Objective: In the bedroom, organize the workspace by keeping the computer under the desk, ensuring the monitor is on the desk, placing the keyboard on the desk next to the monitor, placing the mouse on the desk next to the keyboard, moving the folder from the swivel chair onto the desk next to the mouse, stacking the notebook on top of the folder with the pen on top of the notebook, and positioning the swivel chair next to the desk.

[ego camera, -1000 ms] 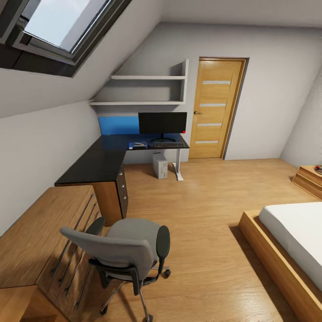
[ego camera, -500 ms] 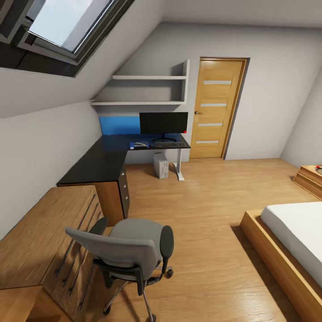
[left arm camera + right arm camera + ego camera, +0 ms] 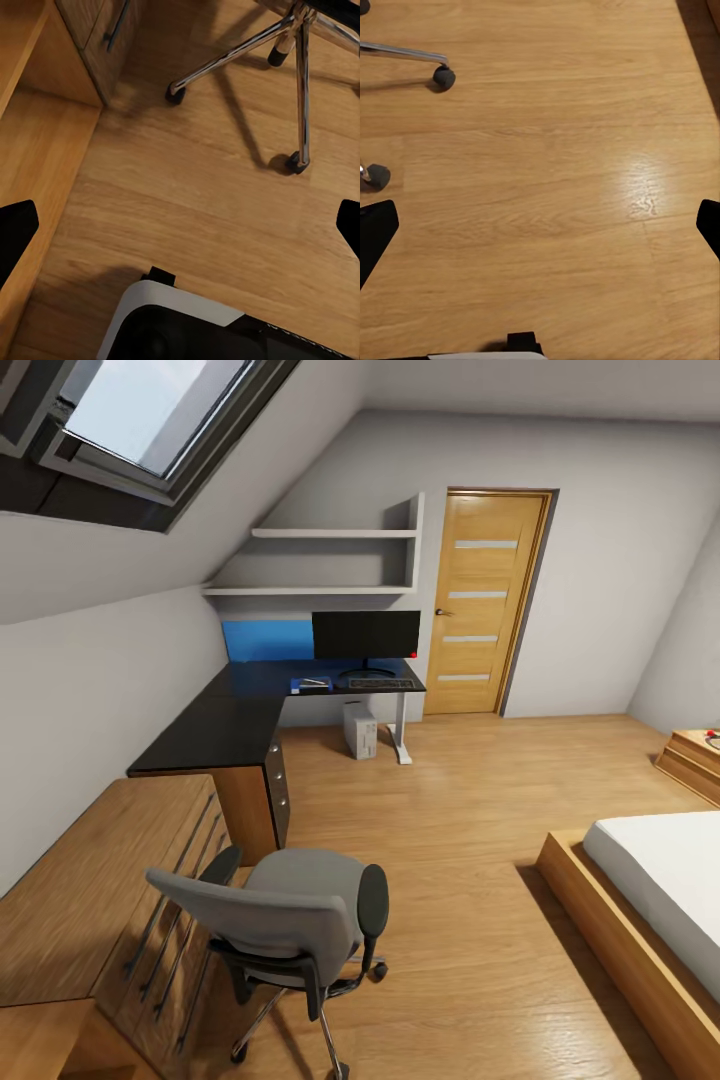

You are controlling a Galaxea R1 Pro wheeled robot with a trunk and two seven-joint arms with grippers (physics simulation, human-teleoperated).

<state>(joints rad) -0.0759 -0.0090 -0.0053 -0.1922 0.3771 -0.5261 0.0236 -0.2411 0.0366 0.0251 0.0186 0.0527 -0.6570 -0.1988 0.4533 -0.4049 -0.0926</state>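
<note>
— Two wide-spread, empty claws, left point(image 3: 180, 225) and right point(image 3: 540, 225), over bare floor?
— Yes; view unchanged from half a second ago. Grey upholstered swivel chair point(image 3: 285, 925) stands well apart from the glossy black L-shaped desk point(image 3: 215, 732).

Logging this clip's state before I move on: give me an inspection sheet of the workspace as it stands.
Surface: desk, glossy black top, near wing bare.
Job's things: monitor upright on desk; keyboard in front of it; folder beside the keyboard, something small lying on it; computer on the floor under desk; swivel chair apart from desk, seat bare.
Clutter: nothing seen.
Grippers: left tool and right tool open, over wooden floor.
Cables: nothing seen.
Surroundings: door, bed, wall shelves.
</note>
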